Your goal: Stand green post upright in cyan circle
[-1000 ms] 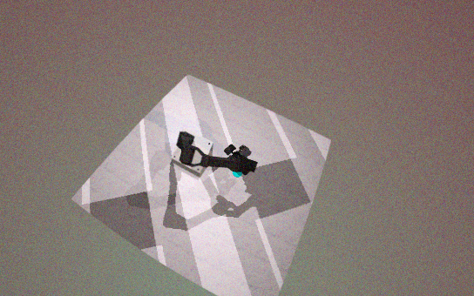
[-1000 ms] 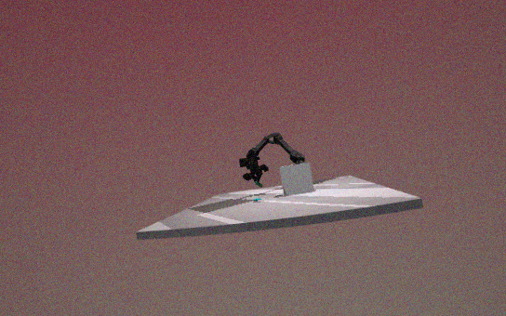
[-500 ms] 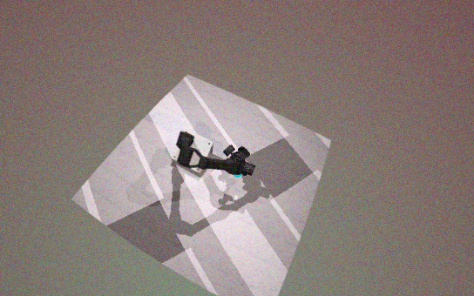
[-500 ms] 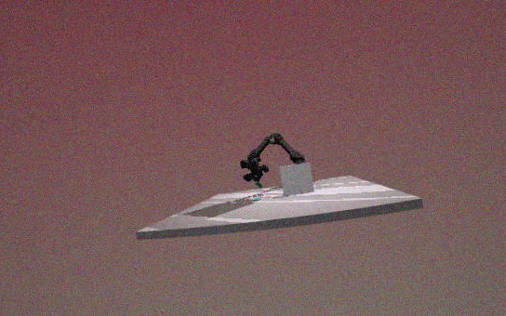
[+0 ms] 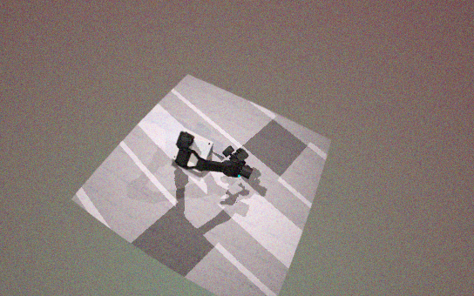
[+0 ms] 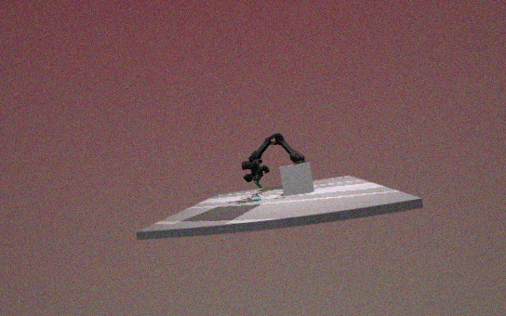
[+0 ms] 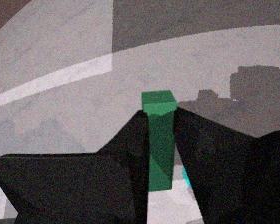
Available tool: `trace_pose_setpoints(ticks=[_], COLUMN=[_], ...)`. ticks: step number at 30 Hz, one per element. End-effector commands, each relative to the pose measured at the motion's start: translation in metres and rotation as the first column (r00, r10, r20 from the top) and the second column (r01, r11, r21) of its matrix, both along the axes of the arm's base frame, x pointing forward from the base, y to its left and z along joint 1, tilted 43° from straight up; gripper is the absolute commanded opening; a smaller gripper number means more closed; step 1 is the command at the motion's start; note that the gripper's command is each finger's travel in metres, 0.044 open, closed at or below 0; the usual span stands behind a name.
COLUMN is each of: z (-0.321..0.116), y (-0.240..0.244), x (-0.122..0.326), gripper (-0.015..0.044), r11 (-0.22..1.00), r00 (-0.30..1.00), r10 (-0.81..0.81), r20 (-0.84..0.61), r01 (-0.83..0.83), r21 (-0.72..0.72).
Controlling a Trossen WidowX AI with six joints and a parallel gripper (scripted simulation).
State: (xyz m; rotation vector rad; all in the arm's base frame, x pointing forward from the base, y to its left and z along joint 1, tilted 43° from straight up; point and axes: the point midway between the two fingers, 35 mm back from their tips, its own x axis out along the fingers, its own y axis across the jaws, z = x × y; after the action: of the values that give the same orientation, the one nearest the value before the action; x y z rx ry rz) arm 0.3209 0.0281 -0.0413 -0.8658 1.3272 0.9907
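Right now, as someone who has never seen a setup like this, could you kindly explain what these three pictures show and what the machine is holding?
The black jointed machine is a single robot arm mounted on a grey block, which stands on a grey patterned table.

One picture looks down from above, one looks from the side at a distance, and the third comes from a camera on the wrist, looking out between the two dark fingers.

At the arm's end is the gripper, a two-fingered clamp. It is shut on a green post, which sticks out past the fingertips. In the side view the green post hangs over the table, pointing downward, above a small cyan circle marked on the surface. Only a sliver of that circle shows beside the post in the wrist picture.
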Motion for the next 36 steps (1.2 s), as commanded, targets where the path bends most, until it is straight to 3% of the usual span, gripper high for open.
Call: trace_pose_setpoints(ticks=[1,36], z=[-0.0002,0.0090], y=[-0.0008,-0.0032], x=[-0.0011,0.0017], gripper=[0.0023,0.0023], r11=[0.999,0.965], r00=[1.000,0.988], r10=[0.005,0.031], r20=[0.011,0.148], r01=[-0.006,-0.068], r21=[0.034,0.254])
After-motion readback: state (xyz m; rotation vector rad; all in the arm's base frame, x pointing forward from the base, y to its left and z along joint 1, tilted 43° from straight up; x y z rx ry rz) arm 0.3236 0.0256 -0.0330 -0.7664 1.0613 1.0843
